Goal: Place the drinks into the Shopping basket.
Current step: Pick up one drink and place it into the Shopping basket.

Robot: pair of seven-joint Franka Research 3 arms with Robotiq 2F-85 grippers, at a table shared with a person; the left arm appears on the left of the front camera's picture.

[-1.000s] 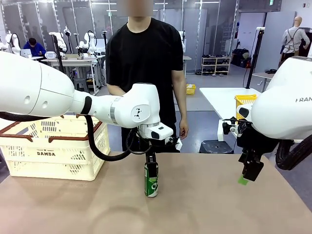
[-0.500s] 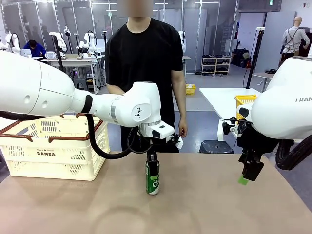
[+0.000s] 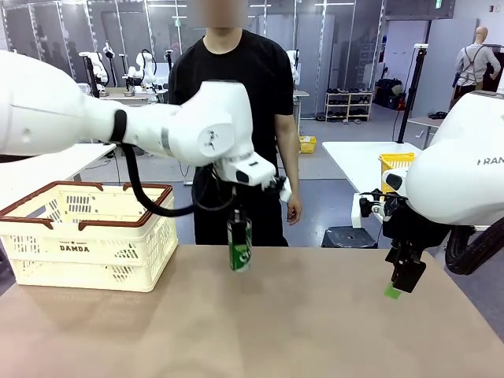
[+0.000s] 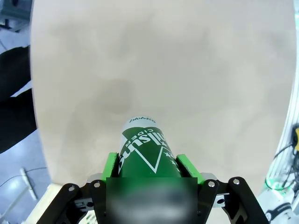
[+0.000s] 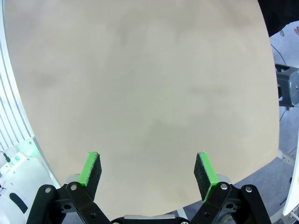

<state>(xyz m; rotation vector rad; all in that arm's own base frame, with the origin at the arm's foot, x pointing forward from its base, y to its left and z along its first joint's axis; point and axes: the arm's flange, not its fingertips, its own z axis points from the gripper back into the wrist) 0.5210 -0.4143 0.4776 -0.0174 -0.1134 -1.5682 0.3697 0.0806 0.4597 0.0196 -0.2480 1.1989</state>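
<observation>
A: Your left gripper (image 3: 238,230) is clamping a green can (image 3: 239,248) near its top, with the green pads (image 4: 111,164) pressing on either side. The can is hanging upright below the gripper, and it looks to be clear of the surface (image 3: 276,331).

B: Agreed. In the wrist view the can (image 4: 145,151) is sitting squarely between the jaws of that gripper (image 4: 149,169), with bare surface showing beneath it. So I'd say you are in the carrying step: one drink is grasped and is not yet in the basket (image 3: 87,250).

A: The basket is standing well off to that gripper's left and lower down, with open surface between them. Your next move is a sideways carry over the brown rim, keeping the can upright.

B: You are needing height first. The can's base is not clearing the rim yet. Once you are above the opening, lower the can inside before you let go, or it may tip.

A: Your right gripper (image 3: 405,276) is hovering far to the other side with its jaws spread wide and nothing between them (image 5: 148,173). It is out of your path.
</observation>
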